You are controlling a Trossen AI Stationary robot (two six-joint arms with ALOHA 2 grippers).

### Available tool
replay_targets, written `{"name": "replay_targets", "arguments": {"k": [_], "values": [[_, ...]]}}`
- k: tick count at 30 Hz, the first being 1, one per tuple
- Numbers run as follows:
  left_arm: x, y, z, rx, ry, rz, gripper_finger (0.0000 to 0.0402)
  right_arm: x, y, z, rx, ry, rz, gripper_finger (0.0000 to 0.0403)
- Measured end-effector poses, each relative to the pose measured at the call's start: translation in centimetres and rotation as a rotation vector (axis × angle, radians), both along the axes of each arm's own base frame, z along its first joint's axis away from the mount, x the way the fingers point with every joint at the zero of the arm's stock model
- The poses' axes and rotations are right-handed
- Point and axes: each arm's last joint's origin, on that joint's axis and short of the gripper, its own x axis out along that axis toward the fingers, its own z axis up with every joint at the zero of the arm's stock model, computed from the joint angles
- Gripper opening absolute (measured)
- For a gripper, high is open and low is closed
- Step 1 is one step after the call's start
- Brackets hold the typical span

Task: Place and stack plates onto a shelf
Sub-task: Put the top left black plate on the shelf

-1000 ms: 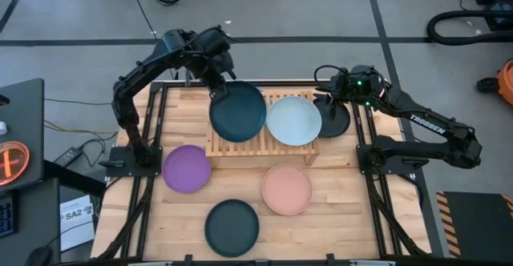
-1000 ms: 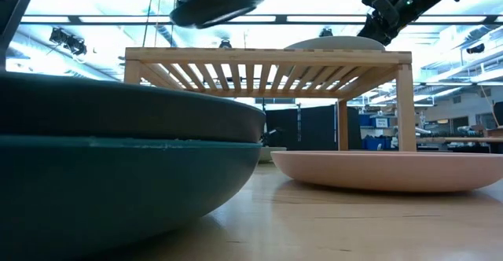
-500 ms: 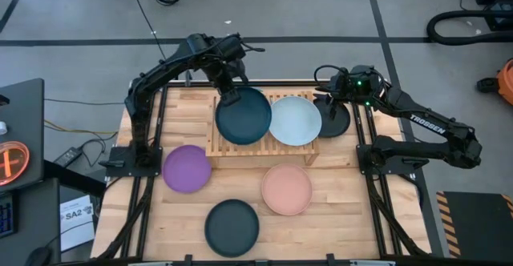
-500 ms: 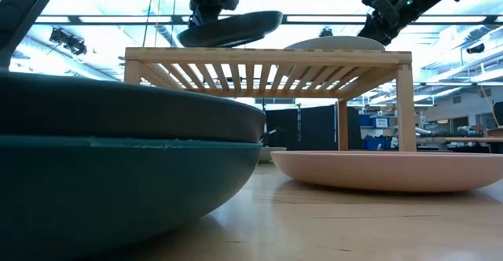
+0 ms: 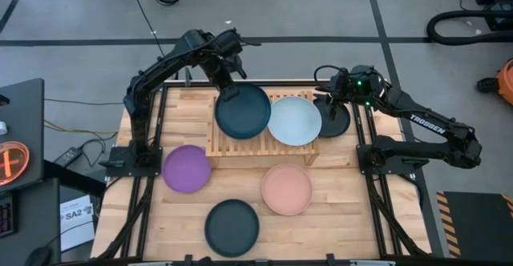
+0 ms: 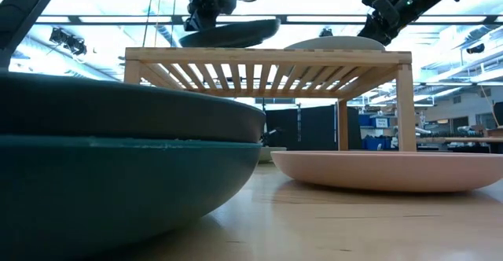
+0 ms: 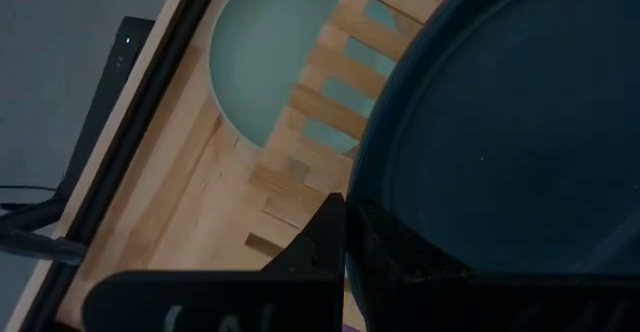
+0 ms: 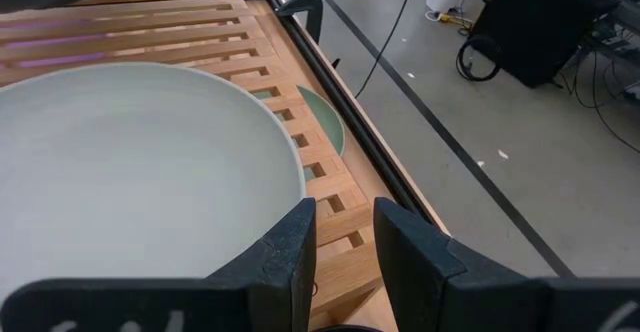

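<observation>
My left gripper (image 5: 229, 84) is shut on a dark teal plate (image 5: 243, 112) over the left half of the slatted wooden shelf (image 5: 260, 148). In the low view the teal plate (image 6: 229, 34) is just above the shelf top (image 6: 267, 55), slightly tilted. A pale blue-white plate (image 5: 294, 120) rests on the shelf's right half. My right gripper (image 8: 345, 247) is open beside the pale plate's rim (image 8: 298, 187), at the shelf's far right corner. A mint green plate (image 7: 265, 62) lies under the shelf, seen through the slats. My left gripper pinches the teal plate's rim (image 7: 372, 207) at its far-left edge between its two fingers (image 7: 320, 237). It comes slanting down from the far side. The plate is lifted and nearly level, its body reaching out over the shelf's left half toward the near edge.
A charcoal plate (image 5: 337, 122) lies on the table right of the shelf, under my right arm. A purple plate (image 5: 187, 168), a salmon pink plate (image 5: 286, 189) and a charcoal plate on a teal one (image 5: 232, 227) lie on the near half of the table.
My left gripper has moved down and slightly toward the table's right. The teal plate has come down from high above the shelf to just over its top and has tipped closer to level. My right arm has kept still.
</observation>
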Motion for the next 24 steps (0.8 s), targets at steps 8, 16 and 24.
{"name": "replay_targets", "arguments": {"k": [8,16,24], "values": [[-0.39,0.63,0.02,-0.082,-0.045,0.051,0.0013,-0.01,0.0,0.0,0.0,0.0,0.0,0.0109],[-0.21,0.33,0.03,-0.1,-0.054,0.039,0.0013,0.0,0.0,-0.01,-0.005,0.004,0.003,0.0109],[-0.13,0.33,-0.75,-0.075,-0.002,0.051,0.0013,0.0,0.0,-0.01,-0.005,0.004,0.003,0.0109]]}}
